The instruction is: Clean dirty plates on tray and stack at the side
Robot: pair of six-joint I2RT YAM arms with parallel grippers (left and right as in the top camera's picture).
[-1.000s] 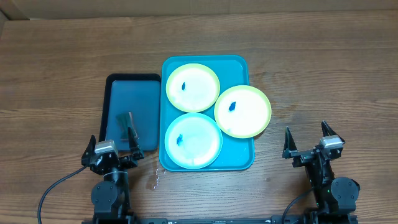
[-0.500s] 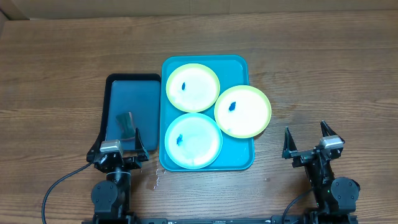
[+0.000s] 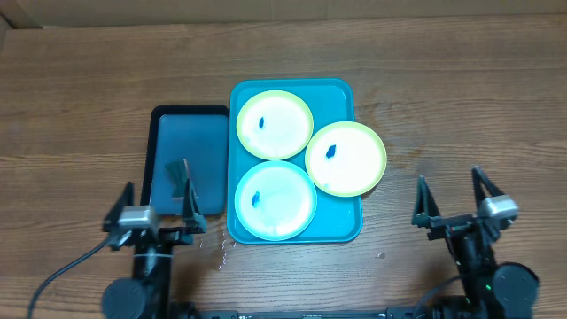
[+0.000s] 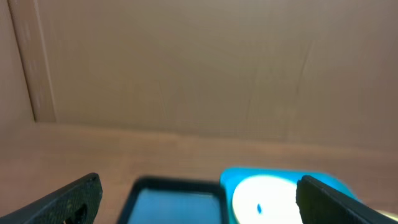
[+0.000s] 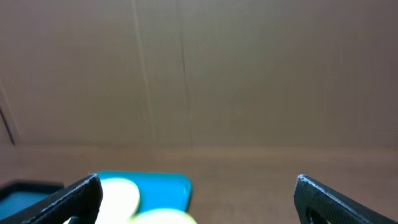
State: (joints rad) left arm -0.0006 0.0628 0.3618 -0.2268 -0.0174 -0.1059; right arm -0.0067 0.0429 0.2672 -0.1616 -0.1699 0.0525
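Nothing wiped yet: three blue-smudged plates point(image 3: 275, 124) sit on tray point(image 3: 341, 227), one overhanging its right rim; left hand point(image 3: 157, 200) and right hand point(image 3: 449, 190) hang wide open, empty, at near desk point(image 3: 80, 97) edge; next, likely a reach in.

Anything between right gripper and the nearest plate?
Nothing: overhead view shows only bare table between the right gripper and the plate overhanging the tray's right rim.

Overhead view evenly bright and sharp, plates point(image 3: 275, 124) glaring pale; wrist views softer, slightly blurred.
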